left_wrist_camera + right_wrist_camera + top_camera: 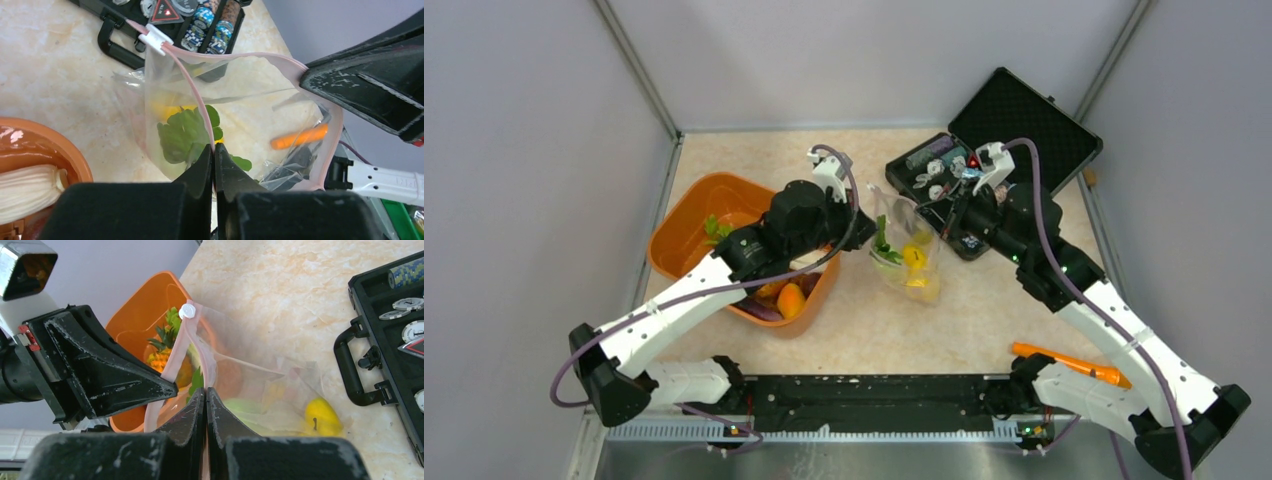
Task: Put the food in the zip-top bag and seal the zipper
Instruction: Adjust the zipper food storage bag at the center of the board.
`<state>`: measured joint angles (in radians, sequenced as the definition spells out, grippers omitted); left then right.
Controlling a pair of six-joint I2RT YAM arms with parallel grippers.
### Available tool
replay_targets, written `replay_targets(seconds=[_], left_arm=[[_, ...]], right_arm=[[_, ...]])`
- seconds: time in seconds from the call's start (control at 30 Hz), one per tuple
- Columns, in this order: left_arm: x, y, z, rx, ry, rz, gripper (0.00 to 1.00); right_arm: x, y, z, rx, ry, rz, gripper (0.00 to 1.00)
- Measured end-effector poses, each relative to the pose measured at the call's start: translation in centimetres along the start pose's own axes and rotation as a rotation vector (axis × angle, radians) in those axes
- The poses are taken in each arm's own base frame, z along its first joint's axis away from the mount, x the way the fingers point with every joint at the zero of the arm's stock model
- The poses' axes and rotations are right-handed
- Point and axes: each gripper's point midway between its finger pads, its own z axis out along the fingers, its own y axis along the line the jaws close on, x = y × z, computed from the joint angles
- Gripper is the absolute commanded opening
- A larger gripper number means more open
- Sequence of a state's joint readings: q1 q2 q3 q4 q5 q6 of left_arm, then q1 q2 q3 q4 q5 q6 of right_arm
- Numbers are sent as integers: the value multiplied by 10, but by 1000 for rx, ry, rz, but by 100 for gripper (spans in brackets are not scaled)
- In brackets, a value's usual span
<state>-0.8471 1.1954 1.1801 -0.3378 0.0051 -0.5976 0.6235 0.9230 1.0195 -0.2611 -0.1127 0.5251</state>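
The clear zip-top bag [921, 238] hangs upright between my two grippers, with its mouth held open. Inside it are a leafy green stalk [185, 132] and yellow lemons [322, 416]. My left gripper [214, 152] is shut on the pinkish zipper [192, 87] on one side of the mouth. My right gripper [206, 392] is shut on the zipper strip [175, 357] on the other side. The white slider [157, 40] sits at one end of the strip. A pineapple [165, 352] and other toy food [790, 300] lie in the orange tub [686, 225].
The open black case [1014, 125] of trinkets stands at the back right, just behind my right gripper [946, 212]. An orange carrot-like piece [1074, 365] lies on the table near the right arm's base. Grey walls close in the table.
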Motion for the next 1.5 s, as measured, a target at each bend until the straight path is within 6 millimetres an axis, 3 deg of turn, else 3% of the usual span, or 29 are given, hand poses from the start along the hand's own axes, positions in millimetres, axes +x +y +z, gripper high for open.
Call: replay_targets(seconds=[0.1,0.3,0.4,0.5,0.6,0.67,0.77,0.9,1.03,1.2,1.3,1.4,1.5], left_arm=[[-7,-10,-5,32,10,31,0],[-55,-64,-31,214,-80,91,0],[-64,-69,-38,231,-115,105,0],[-56,-61,-29,207,-91,110,0],[-34,-48,-6,174,8,102,0],[-14,-46,9,196,93,88,0],[-4,-53,9,244,139,70,0],[-26,-51,-3,205,43,76,0],[-42,-40,-7,168,-8,64,0],[-43,-37,-6,152,-16,70,0],[-37,-15,4,97,2,41,0],[-21,12,25,37,69,-1,0],[7,30,34,-14,153,-17,0]], right_arm=[[-4,3,-5,-11,-15,-4,0],[-24,33,-38,-154,-110,-67,0],[-29,25,-51,-108,-158,-75,0],[-22,-2,-44,33,-131,-56,0],[9,-31,-16,155,22,-46,0],[22,-36,-10,164,68,-42,0],[29,-31,-19,111,40,-24,0],[-2,-15,-46,67,-93,-27,0],[-34,-11,-40,124,-123,-30,0],[-12,-19,-34,116,-90,-32,0],[-7,-21,-23,126,-38,-34,0],[-1,-20,6,128,47,-37,0],[27,-25,21,99,128,-26,0]])
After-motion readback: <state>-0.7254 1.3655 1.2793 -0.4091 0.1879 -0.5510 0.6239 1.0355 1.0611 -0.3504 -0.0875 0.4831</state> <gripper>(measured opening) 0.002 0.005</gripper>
